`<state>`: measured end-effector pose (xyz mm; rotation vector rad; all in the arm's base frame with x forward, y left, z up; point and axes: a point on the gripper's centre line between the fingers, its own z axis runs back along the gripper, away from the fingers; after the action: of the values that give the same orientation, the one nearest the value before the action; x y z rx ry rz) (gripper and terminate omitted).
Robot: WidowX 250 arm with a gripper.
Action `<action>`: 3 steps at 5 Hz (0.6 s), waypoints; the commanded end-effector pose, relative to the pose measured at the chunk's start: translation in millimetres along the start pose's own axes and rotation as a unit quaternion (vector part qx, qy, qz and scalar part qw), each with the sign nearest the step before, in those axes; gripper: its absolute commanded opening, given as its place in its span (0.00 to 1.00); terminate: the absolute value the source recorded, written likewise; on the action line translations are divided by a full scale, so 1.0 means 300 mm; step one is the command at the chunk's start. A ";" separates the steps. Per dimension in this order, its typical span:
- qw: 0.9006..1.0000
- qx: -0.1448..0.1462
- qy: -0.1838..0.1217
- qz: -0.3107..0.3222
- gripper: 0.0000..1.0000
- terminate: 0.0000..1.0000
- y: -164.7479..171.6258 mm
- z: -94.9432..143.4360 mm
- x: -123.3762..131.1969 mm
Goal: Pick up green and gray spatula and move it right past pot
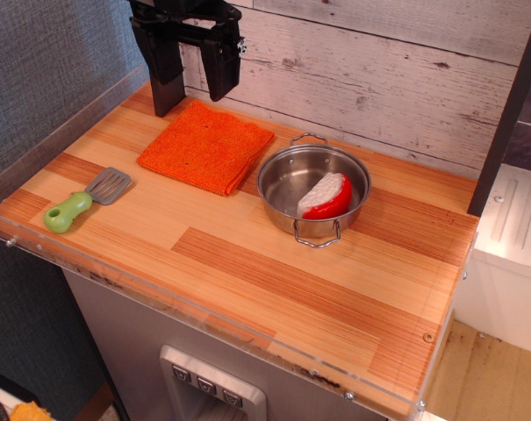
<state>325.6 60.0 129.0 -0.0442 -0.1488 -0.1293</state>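
Between your gripper's [193, 88] wide, empty jaws you see only backdrop; just below lies one orange cloth [205, 146], one pot [313, 182] holding one red-white piece [326, 196] lower right, one spatula [85, 201] well lower left.

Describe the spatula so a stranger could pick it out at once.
Start at the orange cloth at the back of the wooden counter. Go left and toward the front edge: the spatula lies flat there. Nothing else has a chunky light-green handle and gray slotted blade.
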 end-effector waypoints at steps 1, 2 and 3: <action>1.000 0.000 0.000 0.000 1.00 0.00 0.000 0.000 0.000; 0.999 -0.043 -0.022 0.013 1.00 0.00 0.033 -0.017 -0.026; 0.999 -0.025 -0.020 0.028 1.00 0.00 0.134 -0.046 -0.101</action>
<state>299.3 103.8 94.2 -0.1174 -0.1412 -0.0666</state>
